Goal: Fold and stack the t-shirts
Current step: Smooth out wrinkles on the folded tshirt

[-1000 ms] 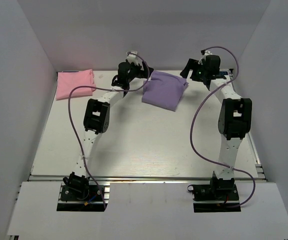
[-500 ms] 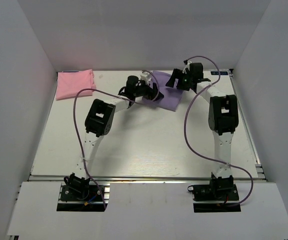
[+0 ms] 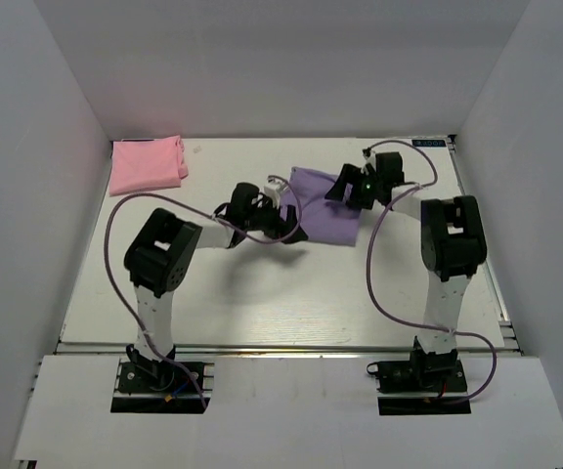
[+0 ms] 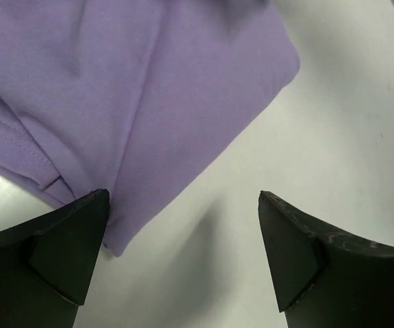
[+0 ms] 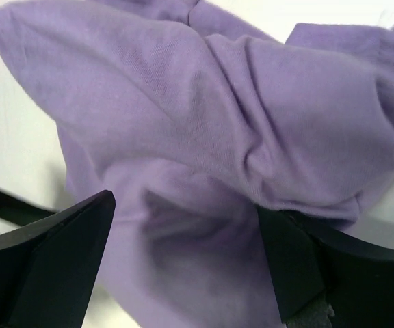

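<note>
The lavender t-shirt (image 3: 327, 213) lies folded and bunched on the table at centre-back. My left gripper (image 3: 287, 221) is low at its left edge. In the left wrist view the shirt (image 4: 135, 89) fills the upper left, and my left gripper (image 4: 183, 198) is open, its left fingertip (image 4: 81, 232) at the cloth's corner and bare table between the jaws. My right gripper (image 3: 346, 191) is over the shirt's far right side. In the right wrist view it (image 5: 187, 208) is open, and the bunched lavender cloth (image 5: 204, 102) lies between and beyond the jaws. The pink t-shirt (image 3: 147, 164) lies folded at the back left.
White walls close the table on the left, back and right. Purple cables (image 3: 377, 283) loop from both arms over the table. A metal rail (image 3: 281, 347) runs along the near edge.
Both grippers have come down and toward the near side around the lavender shirt. The shirt has shifted a little nearer. The left arm's elbow has swung to the left.
</note>
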`<move>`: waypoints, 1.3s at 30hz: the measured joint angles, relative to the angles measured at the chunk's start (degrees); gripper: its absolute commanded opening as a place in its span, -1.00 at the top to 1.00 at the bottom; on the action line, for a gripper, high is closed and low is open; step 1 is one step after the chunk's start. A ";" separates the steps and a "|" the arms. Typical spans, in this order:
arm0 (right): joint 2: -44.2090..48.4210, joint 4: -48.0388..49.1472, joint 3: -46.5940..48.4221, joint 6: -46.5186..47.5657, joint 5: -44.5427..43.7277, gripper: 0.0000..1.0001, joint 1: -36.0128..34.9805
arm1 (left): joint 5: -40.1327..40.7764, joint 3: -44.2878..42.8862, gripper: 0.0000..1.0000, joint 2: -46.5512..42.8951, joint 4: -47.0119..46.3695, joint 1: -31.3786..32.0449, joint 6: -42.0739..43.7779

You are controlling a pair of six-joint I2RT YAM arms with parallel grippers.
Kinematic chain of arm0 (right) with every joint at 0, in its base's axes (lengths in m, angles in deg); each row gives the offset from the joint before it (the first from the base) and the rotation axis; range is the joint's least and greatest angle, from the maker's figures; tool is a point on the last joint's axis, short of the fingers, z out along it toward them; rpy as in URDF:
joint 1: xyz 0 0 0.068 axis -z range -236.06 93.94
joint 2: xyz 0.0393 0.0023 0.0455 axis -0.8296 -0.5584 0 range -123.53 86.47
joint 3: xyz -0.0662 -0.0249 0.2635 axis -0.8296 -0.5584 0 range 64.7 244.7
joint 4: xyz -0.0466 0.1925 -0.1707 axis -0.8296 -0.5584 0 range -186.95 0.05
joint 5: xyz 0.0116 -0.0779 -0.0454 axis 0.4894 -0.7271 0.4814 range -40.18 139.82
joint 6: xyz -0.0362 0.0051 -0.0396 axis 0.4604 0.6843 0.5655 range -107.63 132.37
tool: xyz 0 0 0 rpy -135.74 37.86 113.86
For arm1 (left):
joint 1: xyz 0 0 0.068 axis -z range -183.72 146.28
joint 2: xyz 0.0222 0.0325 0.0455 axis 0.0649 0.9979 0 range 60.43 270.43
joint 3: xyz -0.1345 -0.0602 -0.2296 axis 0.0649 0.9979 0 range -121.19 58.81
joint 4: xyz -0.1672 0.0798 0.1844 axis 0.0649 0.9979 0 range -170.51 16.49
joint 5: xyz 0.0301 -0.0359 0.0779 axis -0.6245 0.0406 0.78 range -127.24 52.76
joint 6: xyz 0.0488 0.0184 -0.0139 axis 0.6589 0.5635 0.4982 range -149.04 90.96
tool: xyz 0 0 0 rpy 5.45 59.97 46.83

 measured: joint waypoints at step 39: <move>20.63 -13.81 -14.93 6.49 -23.15 0.97 -5.07 | 23.80 -16.20 0.18 3.21 18.18 1.68 5.03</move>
